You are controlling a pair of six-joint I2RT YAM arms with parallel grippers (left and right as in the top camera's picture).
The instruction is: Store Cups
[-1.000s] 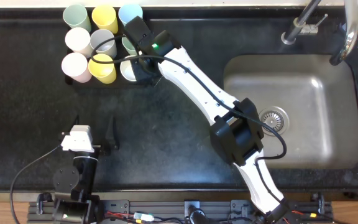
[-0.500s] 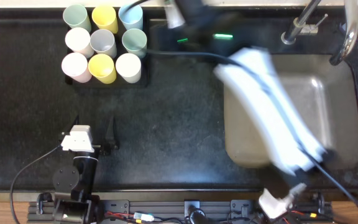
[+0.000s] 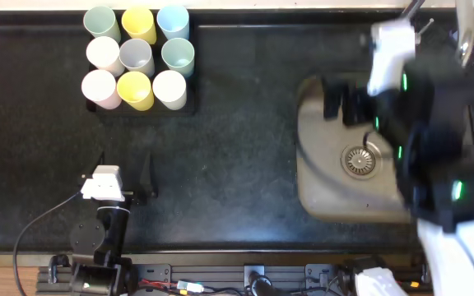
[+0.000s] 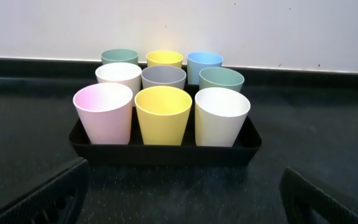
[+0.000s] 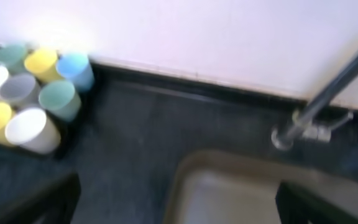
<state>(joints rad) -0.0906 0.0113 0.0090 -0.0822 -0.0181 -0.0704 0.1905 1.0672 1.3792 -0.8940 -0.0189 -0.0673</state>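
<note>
The right claw (image 5: 178, 202) hangs empty over the sink (image 3: 319, 177), its two fingers spread wide with nothing between them. In the top view the right claw (image 3: 344, 100) sits above the far left part of the basin, with the arm stretched over the right side of the counter (image 3: 237, 164) and covering much of the sink's right half. The tap (image 5: 325, 93) stands at the far right, behind the basin.

The left claw (image 4: 185, 202) is also released and empty. It is parked low at the near left of the counter and faces the cups from well apart.

All nine cups stand upright, mouths up, in a black tray (image 4: 166, 152) at the far left of the counter, in three rows of three. The nearest row holds a pink cup (image 4: 103, 113), a yellow cup (image 4: 162, 115) and a white cup (image 4: 221, 116). Behind them are white, grey and green cups, then green, yellow and blue against the wall.

Every slot in the tray looks taken, and no loose cup shows on the counter or in the visible part of the basin, so the storing appears to be at or near its end. What lies under the right arm cannot be told. If nothing is there, the next move calls only for the right arm to draw back to its near resting place, passing well clear of the tap and the tray.
</note>
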